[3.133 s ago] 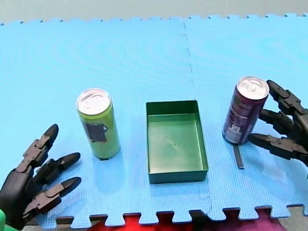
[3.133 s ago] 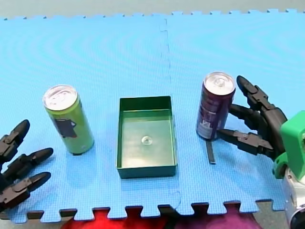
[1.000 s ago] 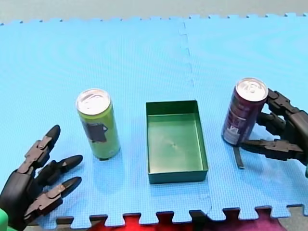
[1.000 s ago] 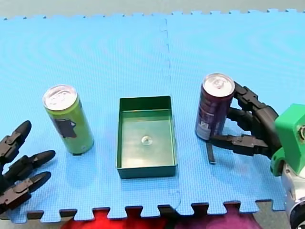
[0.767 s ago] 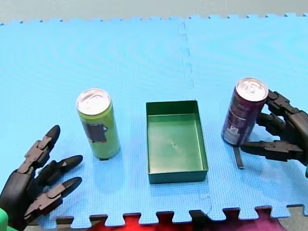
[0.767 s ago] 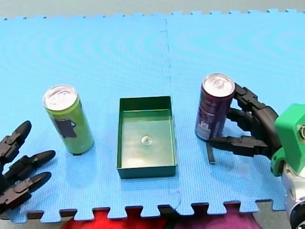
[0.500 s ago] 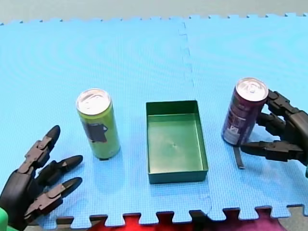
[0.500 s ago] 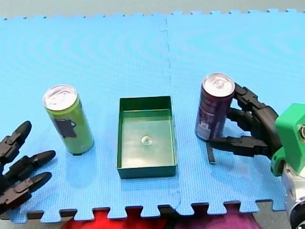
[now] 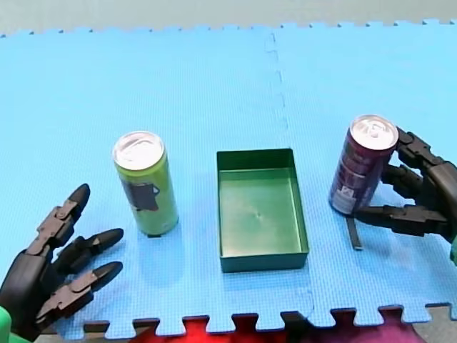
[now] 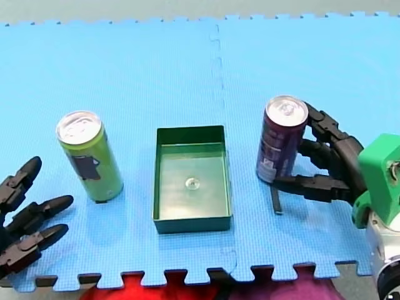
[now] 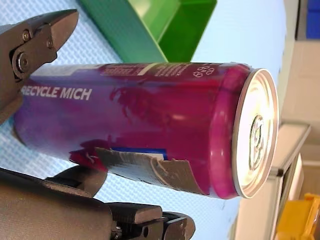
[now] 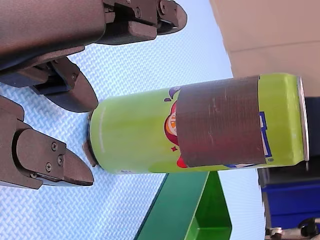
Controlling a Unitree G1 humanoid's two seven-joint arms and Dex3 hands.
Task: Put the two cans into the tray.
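Observation:
A purple can (image 9: 360, 168) stands upright on the blue mat, right of the green tray (image 9: 260, 263). My right hand (image 9: 410, 189) is open beside it on the right, with fingers (image 9: 408, 150) behind it and the thumb against its lower front. In the first wrist view the purple can (image 11: 150, 120) lies between the dark fingers (image 11: 35, 40). A green can (image 9: 146, 186) with a grey patch stands upright left of the tray. My left hand (image 9: 64, 264) holds nothing at the mat's near left corner, apart from that can. The second wrist view shows the green can (image 12: 200, 125) just beyond the fingertips (image 12: 75, 95).
The tray has nothing in it and sits between the two cans. A short grey strip (image 9: 353, 232) lies on the mat by the purple can's base. The mat's jigsaw front edge (image 9: 235, 321) runs close below the tray, with red and purple material past it.
My right hand has moved in from the right toward the purple can, its fingers still open. Both cans stand where they were. The left hand has barely shifted.

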